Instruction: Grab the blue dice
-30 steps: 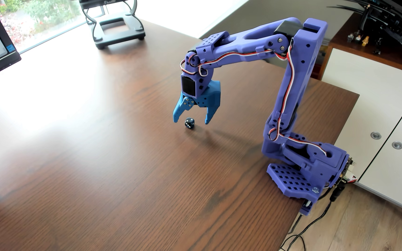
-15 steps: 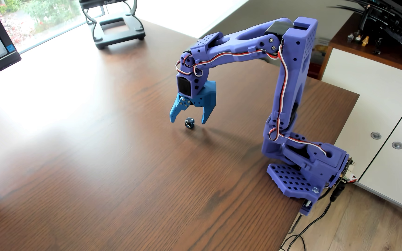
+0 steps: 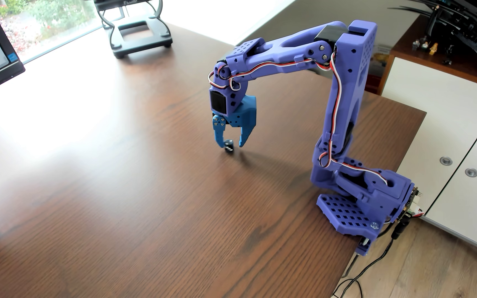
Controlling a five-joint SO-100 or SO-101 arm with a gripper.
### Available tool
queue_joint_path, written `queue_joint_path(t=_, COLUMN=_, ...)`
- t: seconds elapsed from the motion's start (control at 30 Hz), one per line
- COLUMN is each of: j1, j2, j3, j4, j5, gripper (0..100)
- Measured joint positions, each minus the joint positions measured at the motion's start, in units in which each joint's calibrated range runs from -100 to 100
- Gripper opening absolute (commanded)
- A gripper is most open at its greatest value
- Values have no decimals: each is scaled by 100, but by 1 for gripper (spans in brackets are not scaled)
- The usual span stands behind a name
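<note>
A dark wood-grain tabletop [image 3: 122, 183] glares under window light, with white cabinets [image 3: 443, 120] beside it and a black stand [image 3: 141, 34] at its far end. The purple 3D-printed arm [image 3: 343, 94] bends over the blue dice [image 3: 228, 147], a tiny rounded near-black cube on the wood. The gripper [image 3: 231, 145], jaws narrowed, brackets the dice; firm contact cannot be told.

Arm arched over, pincer [image 3: 231, 146] pointing down, jaws narrowed
</note>
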Motion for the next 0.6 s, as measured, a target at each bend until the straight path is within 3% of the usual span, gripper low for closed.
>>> queue_joint_path(t=0.37, j1=179, j2=0, j3=-18, j4=0, j5=-10, gripper=2)
queue_joint_path(t=0.6, j1=163, j2=-978, j3=-493, j4=0, j5=-575, gripper=2)
